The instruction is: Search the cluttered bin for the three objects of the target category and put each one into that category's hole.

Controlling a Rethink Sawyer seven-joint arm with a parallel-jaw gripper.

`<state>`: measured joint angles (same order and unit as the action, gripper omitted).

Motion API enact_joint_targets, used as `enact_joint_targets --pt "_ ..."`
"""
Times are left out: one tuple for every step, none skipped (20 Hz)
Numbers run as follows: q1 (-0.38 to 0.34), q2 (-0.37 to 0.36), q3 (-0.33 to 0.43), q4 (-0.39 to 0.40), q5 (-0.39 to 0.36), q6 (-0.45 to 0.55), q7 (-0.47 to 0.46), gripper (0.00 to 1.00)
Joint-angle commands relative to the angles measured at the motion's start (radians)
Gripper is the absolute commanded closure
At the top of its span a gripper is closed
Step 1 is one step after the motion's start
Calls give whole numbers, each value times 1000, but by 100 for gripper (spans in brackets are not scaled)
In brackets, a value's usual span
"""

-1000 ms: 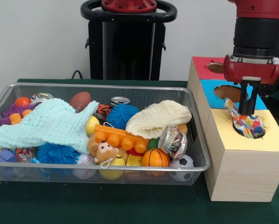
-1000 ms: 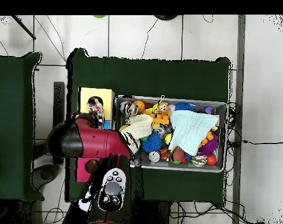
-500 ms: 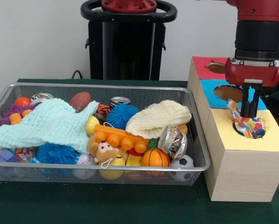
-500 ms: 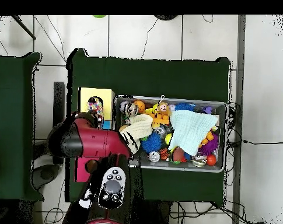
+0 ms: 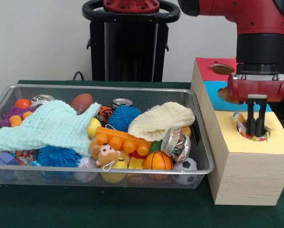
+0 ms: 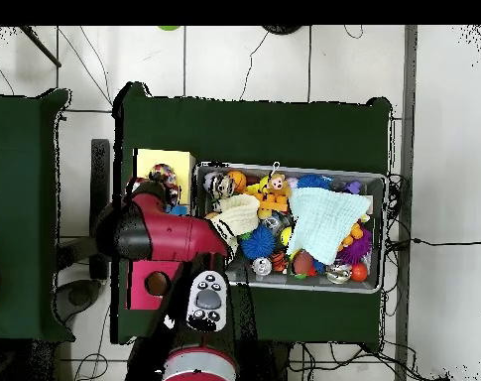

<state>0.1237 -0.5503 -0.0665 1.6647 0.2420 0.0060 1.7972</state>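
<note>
My gripper (image 5: pixel 255 131) reaches down at a slant into the hole of the yellow box top (image 5: pixel 279 142). Its fingers are shut on a colourful patterned cloth (image 5: pixel 241 118), most of which is sunk in the hole, with scraps showing either side of the fingers. A mint green cloth (image 5: pixel 47 126) and a cream cloth (image 5: pixel 161 121) lie on top of the clutter in the wire bin (image 5: pixel 108 88). In the overhead view the arm hides the gripper; the patterned cloth (image 6: pixel 163 178) shows in the hole, and the mint cloth (image 6: pixel 323 220) and cream cloth (image 6: pixel 239 213) show in the bin (image 6: pixel 384 233).
The wooden box also has a blue section (image 5: pixel 213 88) and a red section (image 5: pixel 206 64), each with a hole. The bin holds balls, a spiky blue ball (image 5: pixel 124 116), a crushed can (image 5: pixel 176 144), an orange block (image 5: pixel 123 140) and a small bear (image 5: pixel 106 154).
The gripper has gone down into the yellow hole, taking the patterned cloth with it; far less of the cloth shows above the box. The bin's contents have not moved.
</note>
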Motion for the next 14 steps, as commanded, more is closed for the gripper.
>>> enact_joint_targets --pt "-26 78 105 -11 26 -141 250 100" --pt "-24 81 99 -15 31 -143 245 100" --pt "-15 96 84 -28 43 -148 240 100" --pt "-12 104 78 -37 50 -145 233 100" --pt "-3 119 66 -49 64 -133 223 100" --pt "6 134 53 -61 77 -121 214 100" --pt "25 159 27 -83 102 -86 203 100" --pt "34 173 13 -94 115 -69 197 100" --pt "55 206 -17 -122 140 -29 188 100" --pt "65 225 -33 -135 155 -5 186 100" --pt "100 265 -84 -168 193 41 188 100" --pt "136 296 -138 -195 229 89 196 100" --pt "151 311 -160 -207 245 110 199 100" --pt "164 316 -181 -215 256 128 201 100"
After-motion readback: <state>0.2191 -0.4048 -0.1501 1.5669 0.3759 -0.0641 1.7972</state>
